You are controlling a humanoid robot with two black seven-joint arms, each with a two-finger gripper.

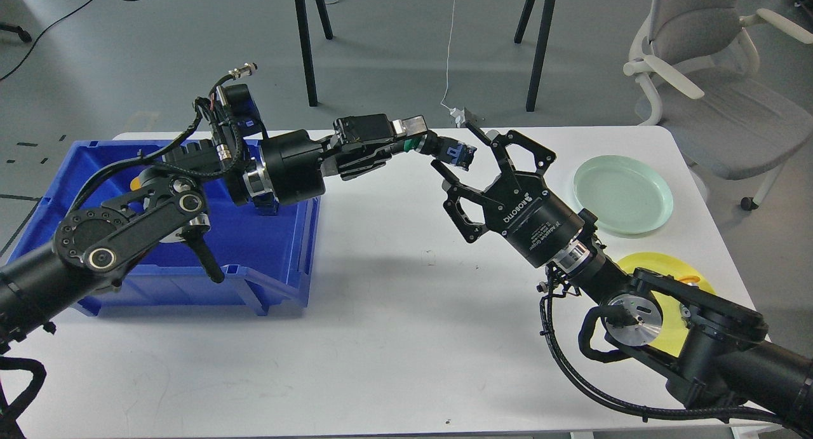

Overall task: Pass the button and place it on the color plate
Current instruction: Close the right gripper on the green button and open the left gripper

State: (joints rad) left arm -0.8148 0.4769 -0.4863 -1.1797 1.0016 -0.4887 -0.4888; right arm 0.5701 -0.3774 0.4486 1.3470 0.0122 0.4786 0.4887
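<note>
My left gripper (409, 136) is shut on a push button (444, 150) with a green ring, a black body and a blue end block. It holds the button in the air over the table's far middle. My right gripper (456, 148) is open, with one finger above and one below the button's blue end; whether they touch it I cannot tell. A pale green plate (625, 197) lies at the far right. A yellow plate (660, 264) lies nearer, partly hidden by my right arm.
A blue bin (279, 248) stands on the white table (394, 337) at the left, under my left arm, with a yellow item (134, 182) showing inside. A grey office chair (711, 89) and black stand legs are beyond the table's far edge.
</note>
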